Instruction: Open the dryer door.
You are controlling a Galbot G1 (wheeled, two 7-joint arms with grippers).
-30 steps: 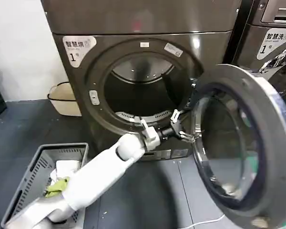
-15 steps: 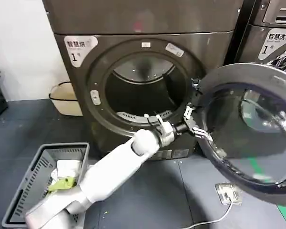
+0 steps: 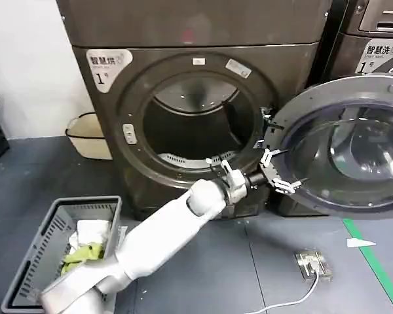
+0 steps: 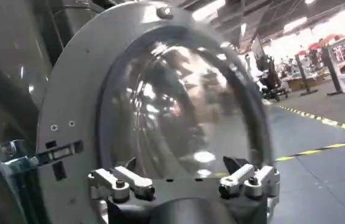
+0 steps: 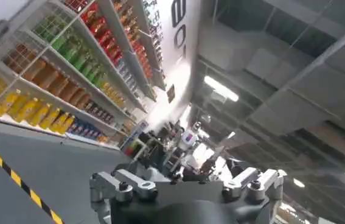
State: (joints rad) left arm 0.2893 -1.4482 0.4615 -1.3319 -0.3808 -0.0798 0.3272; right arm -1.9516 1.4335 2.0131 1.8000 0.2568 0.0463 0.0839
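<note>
Left gripper (image 3: 277, 173) spread against dryer door (image 3: 344, 144).

Dark grey floor (image 3: 249, 261), laundry basket (image 3: 46, 248) front left, beige bin (image 3: 88, 134) by wall, power strip (image 3: 312, 263), green tape (image 3: 376, 268)

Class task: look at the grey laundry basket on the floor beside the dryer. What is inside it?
Inside the laundry basket lie a white cloth and a yellow-green cloth. The left arm crosses over the basket's near corner, so anything lying beneath it is hidden.
</note>
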